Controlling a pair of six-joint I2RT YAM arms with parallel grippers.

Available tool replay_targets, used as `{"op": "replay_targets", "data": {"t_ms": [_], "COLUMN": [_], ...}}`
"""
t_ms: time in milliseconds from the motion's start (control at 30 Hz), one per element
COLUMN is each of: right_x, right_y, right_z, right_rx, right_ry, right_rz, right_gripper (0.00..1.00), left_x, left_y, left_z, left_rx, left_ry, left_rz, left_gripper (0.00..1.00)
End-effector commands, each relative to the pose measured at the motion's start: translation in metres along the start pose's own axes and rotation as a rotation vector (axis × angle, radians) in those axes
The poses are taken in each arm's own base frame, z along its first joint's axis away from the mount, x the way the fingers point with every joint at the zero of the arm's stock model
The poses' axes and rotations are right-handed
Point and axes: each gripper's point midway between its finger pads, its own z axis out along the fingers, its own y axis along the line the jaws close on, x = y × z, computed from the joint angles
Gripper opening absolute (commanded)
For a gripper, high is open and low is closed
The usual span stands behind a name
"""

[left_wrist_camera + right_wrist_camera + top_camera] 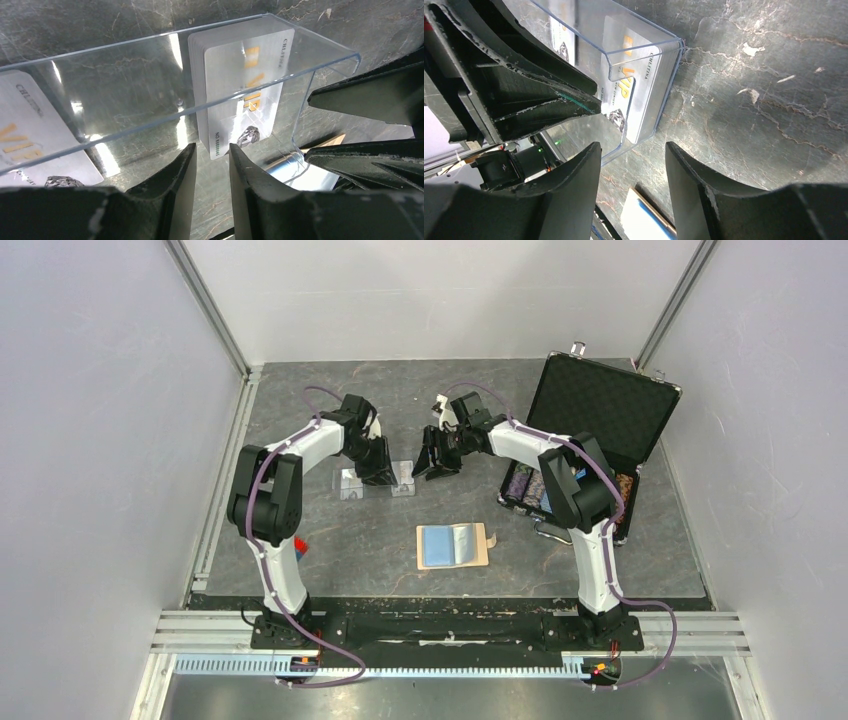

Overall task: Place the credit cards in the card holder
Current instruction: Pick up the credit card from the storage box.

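Note:
Two stacks of pale grey-white credit cards printed "VIP" lie in a clear acrylic tray (pixel 375 485), one at its right end (pixel 403 478) and one at its left end (pixel 349 483). In the left wrist view the right stack (pixel 240 90) sits just beyond my left gripper (pixel 212 150), which is open by a narrow gap and empty. My right gripper (pixel 631 150) is open and empty, just beside the tray's right end and its cards (pixel 634 95). The tan card holder (pixel 452 545) lies open on the table nearer the arms, its blue pockets up.
A black case (pixel 590 440) with poker chips stands open at the right. A small red and blue block (pixel 300 546) lies by the left arm's base. The two grippers (pixel 378 472) (pixel 432 465) are close together over the tray's right end.

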Motion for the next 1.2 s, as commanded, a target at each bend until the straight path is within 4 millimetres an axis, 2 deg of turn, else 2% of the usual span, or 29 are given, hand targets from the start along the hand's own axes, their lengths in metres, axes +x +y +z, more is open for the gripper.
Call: {"op": "replay_targets", "data": {"t_ms": [0, 533, 633, 733, 800, 900, 1033, 1167], "right_x": [-0.008, 0.000, 0.000, 0.001, 0.001, 0.002, 0.003, 0.004], "right_y": [0.017, 0.013, 0.012, 0.012, 0.013, 0.012, 0.012, 0.012], "right_z": [-0.005, -0.002, -0.002, -0.003, -0.002, -0.002, -0.003, -0.003], "right_rx": [-0.043, -0.040, -0.039, -0.039, -0.040, -0.038, -0.037, -0.037], "right_ry": [-0.023, -0.002, 0.000, 0.002, 0.003, 0.005, 0.004, 0.006], "right_rz": [-0.044, -0.035, -0.035, -0.035, -0.039, -0.038, -0.039, -0.040], "right_gripper": [0.52, 0.50, 0.50, 0.50, 0.50, 0.50, 0.49, 0.49], "left_x": [-0.011, -0.014, -0.015, -0.014, -0.012, -0.011, -0.013, -0.013], "left_y": [-0.005, -0.007, -0.005, -0.007, -0.008, -0.009, -0.011, -0.014], "left_z": [0.002, 0.000, -0.003, -0.002, 0.000, 0.001, -0.002, -0.001], "left_rx": [0.028, -0.020, -0.061, -0.070, -0.077, -0.085, -0.105, -0.090], "left_ry": [-0.021, -0.032, -0.037, -0.031, -0.023, -0.018, -0.030, -0.027], "left_rz": [0.051, 0.095, 0.113, 0.129, 0.135, 0.149, 0.166, 0.170], "left_gripper": [0.35, 0.18, 0.19, 0.34, 0.36, 0.33, 0.23, 0.21]}}
